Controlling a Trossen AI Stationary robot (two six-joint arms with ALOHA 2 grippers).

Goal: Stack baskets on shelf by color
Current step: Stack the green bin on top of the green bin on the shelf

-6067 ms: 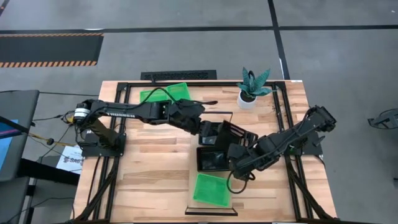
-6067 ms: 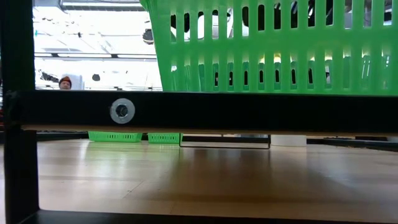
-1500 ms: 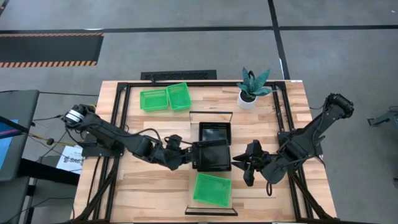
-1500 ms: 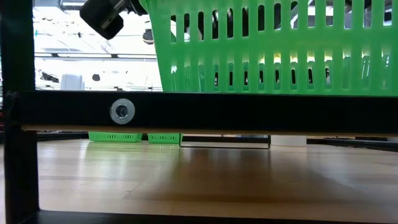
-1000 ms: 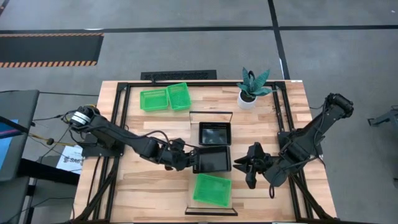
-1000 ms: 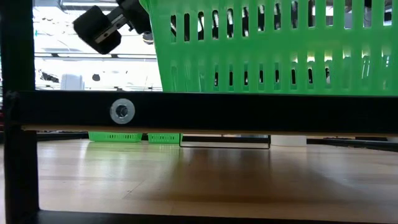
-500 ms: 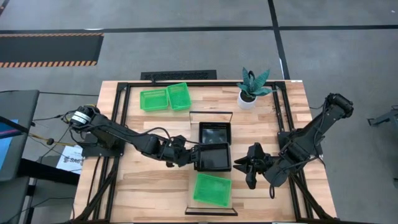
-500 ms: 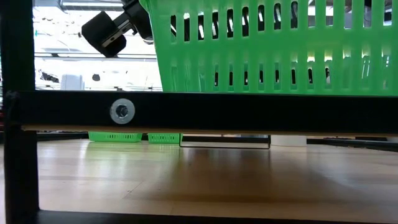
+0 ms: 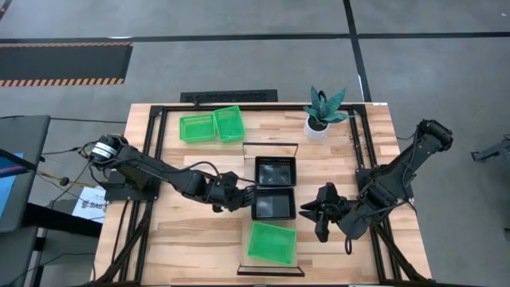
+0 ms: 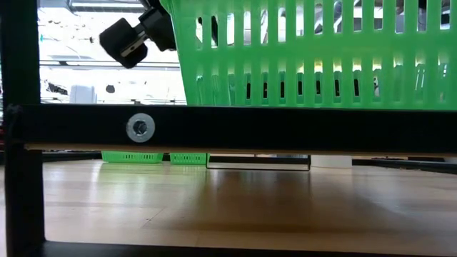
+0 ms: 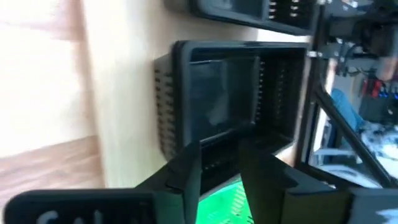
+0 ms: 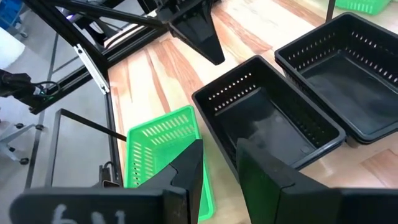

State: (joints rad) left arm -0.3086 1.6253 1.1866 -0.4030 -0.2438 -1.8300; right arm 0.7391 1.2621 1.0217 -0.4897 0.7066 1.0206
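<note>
High view: grey concrete floor with striped hazard tape surrounds a plank table (image 9: 191,239). Shelf (image 9: 271,209) runs mid-table, carrying two black baskets (image 9: 275,187) and a green basket (image 9: 270,243). Left gripper (image 9: 249,202), narrowly parted, has let go of the nearer black basket. Right gripper (image 9: 314,214) hovers beside, narrowly parted, empty. No legible writing.

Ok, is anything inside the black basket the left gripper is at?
Nothing visible: the black basket looks empty in the high and right wrist views. The left gripper is at its rim; the near inner wall is hidden.
</note>
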